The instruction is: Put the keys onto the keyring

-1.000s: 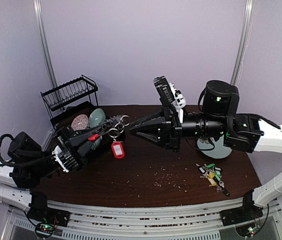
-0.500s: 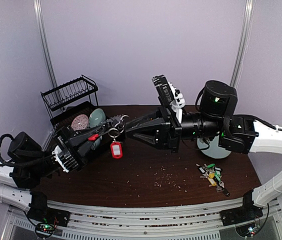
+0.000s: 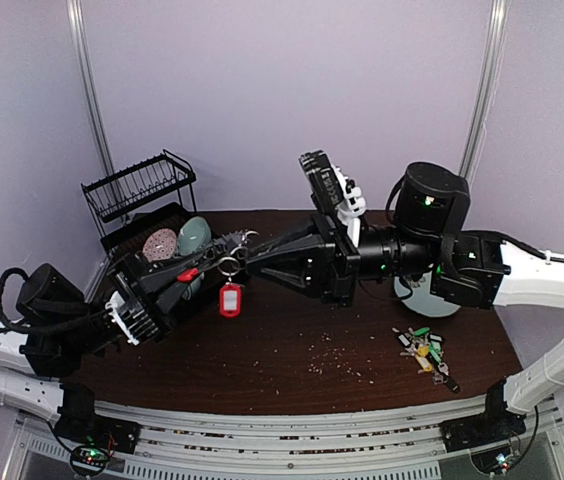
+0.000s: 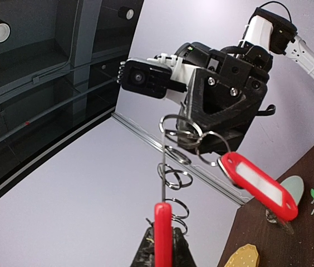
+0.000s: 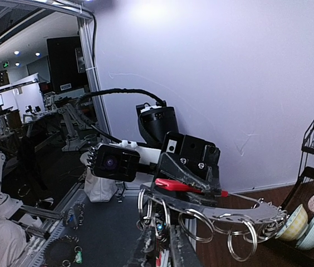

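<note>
My left jaws clamp the keyring (image 4: 163, 228), my right jaws (narrow; whether gripping, I cannot tell) are at its loops, loose keys (image 3: 425, 350) on the bench (image 3: 292, 360) at four o'clock.

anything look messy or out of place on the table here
Yes. Small pale crumbs are scattered over the dark table near its front centre, like spilled debris. The keys lie in a tangled heap towards the right edge rather than laid out singly. Nothing looks broken.
</note>
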